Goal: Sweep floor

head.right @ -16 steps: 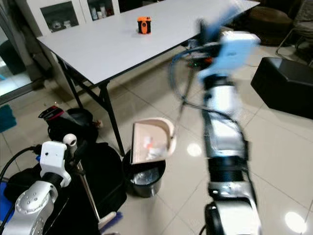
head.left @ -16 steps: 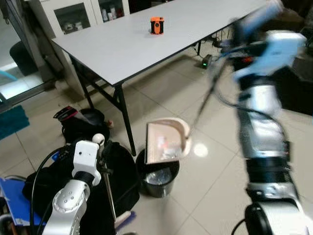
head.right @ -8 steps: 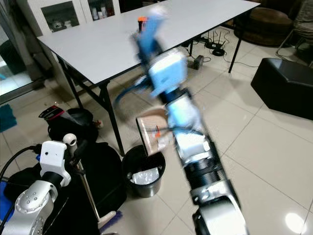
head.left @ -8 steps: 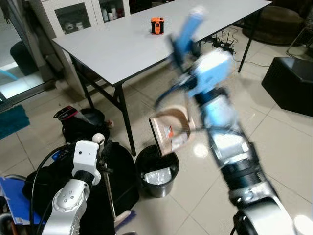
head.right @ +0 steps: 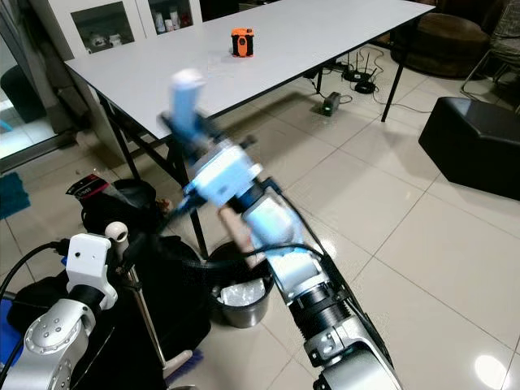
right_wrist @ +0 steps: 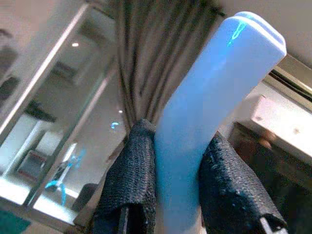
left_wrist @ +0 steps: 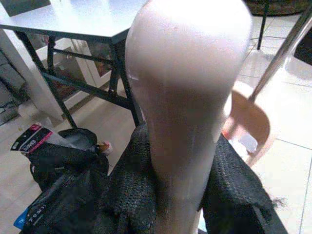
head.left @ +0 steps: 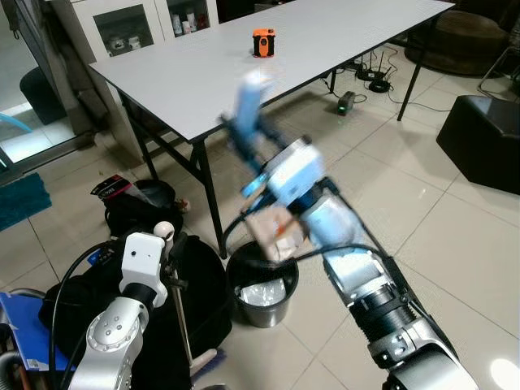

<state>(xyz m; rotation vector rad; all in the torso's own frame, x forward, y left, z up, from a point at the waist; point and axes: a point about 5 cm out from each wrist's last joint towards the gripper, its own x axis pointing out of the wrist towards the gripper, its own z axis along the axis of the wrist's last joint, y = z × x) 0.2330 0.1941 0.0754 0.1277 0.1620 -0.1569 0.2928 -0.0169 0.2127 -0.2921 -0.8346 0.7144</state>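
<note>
Two tools are held. The pale blue dustpan handle [right_wrist: 209, 112] is clamped by the right gripper [right_wrist: 178, 190], its light, rigid pink plastic pan [head.left: 276, 231] tipped above the round black bin [head.left: 262, 284]; grasping lower would likely steady it. The cream broom handle [left_wrist: 187, 102] is pinched by the left gripper [left_wrist: 170, 195].

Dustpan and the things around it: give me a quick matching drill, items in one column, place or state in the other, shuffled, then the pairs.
Items:
1. dustpan
2. trash bin
3. orange object
4. pink broom handle

Places or states:
A. on the grey table
B. clamped in the left pincer
C. tipped above the bin, held by its blue handle in the right pincer
D. on the floor by the table leg, clear liner inside

Pairs: 1-C, 2-D, 3-A, 4-B
</note>
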